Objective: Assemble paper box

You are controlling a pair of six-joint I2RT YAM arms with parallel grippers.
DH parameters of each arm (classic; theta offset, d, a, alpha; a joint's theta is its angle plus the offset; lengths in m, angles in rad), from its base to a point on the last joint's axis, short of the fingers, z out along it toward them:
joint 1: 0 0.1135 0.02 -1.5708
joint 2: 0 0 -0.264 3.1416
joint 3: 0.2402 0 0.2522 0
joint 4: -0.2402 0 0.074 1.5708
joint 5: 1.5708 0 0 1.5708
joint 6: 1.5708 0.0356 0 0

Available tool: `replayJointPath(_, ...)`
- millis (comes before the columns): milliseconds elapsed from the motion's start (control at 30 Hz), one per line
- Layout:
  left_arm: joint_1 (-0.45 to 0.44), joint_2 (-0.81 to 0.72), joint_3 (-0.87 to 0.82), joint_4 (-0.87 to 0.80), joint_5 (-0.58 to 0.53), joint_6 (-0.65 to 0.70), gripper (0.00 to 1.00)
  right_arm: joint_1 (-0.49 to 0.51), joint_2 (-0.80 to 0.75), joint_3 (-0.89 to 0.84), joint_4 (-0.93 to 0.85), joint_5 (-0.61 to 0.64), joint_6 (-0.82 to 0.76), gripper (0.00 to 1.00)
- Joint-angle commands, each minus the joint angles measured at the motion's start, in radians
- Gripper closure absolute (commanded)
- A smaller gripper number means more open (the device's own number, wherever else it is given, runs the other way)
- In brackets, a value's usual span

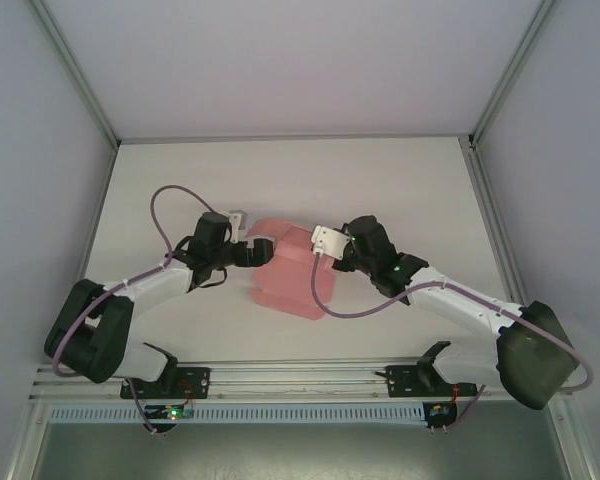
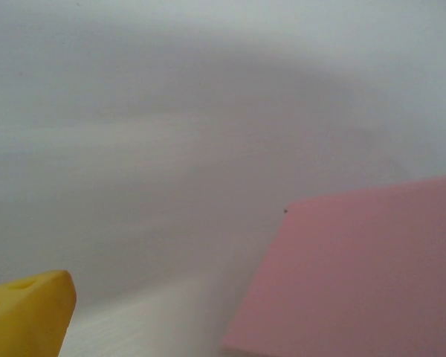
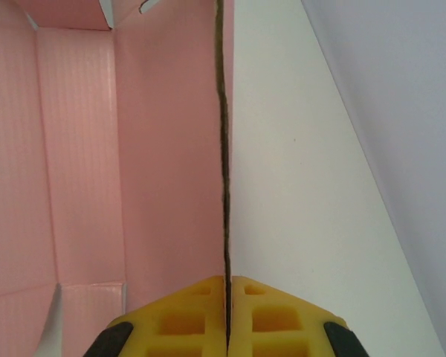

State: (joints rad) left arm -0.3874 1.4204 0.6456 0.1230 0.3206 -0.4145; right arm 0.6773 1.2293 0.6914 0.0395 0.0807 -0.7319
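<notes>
Your paper box (image 1: 292,280) sits in the middle of the top view, partly folded, pink against the white counter (image 1: 400,190), with one arm reaching in from each side. In the right wrist view its pink inner walls and floor lie in the left half of the frame, and one upright wall runs edge-on down the centre. Your right pincer (image 3: 227,316) is pressed together on the lower end of that wall, one yellow pad on each side of it. From above, this pincer meets the box at its upper right edge.

Your left pincer (image 1: 263,250) is at the box's upper left side, spread wide. In the left wrist view one yellow finger (image 2: 26,312) shows in the lower left corner and a pink panel of the box in the lower right, apart, with bare counter between them. Whether this pincer touches the box you cannot tell from above.
</notes>
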Motion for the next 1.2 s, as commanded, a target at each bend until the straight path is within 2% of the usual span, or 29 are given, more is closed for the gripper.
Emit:
replayJointPath(0, -0.025, 0.058, 0.030, 0.057, -0.021, 0.018, 0.00, 0.028, 0.014, 0.013, 0.032, -0.004, -0.003, 1.00)
replayJointPath(267, -0.032, 0.092, 0.013, 0.027, -0.107, -0.030, 0.00, 0.079, 0.102, 0.053, 0.029, 0.239, -0.118, 1.00)
replayJointPath(433, -0.032, 0.044, -0.013, -0.130, -0.185, -0.039, 0.00, 0.087, 0.198, 0.055, 0.144, 0.455, -0.261, 1.00)
replayJointPath(567, -0.032, -0.025, -0.067, -0.172, -0.195, -0.052, 0.00, 0.093, 0.296, 0.030, 0.321, 0.533, -0.347, 1.00)
replayJointPath(700, -0.028, -0.129, -0.095, -0.232, -0.240, -0.068, 0.00, 0.099, 0.382, -0.055, 0.656, 0.591, -0.500, 1.00)
replayJointPath(833, 0.003, -0.234, -0.064, -0.316, -0.336, -0.100, 0.00, 0.102, 0.440, -0.100, 0.859, 0.603, -0.598, 1.00)
replayJointPath(967, 0.102, -0.246, -0.012, -0.301, -0.347, -0.125, 0.00, 0.108, 0.434, -0.122, 0.884, 0.563, -0.603, 1.00)
replayJointPath(1100, 0.192, -0.105, 0.047, -0.172, -0.277, -0.124, 0.00, 0.113, 0.417, -0.130, 0.849, 0.524, -0.574, 1.00)
replayJointPath(1167, 0.197, -0.017, 0.094, -0.122, -0.220, -0.116, 0.00, 0.112, 0.418, -0.125, 0.821, 0.524, -0.558, 1.00)
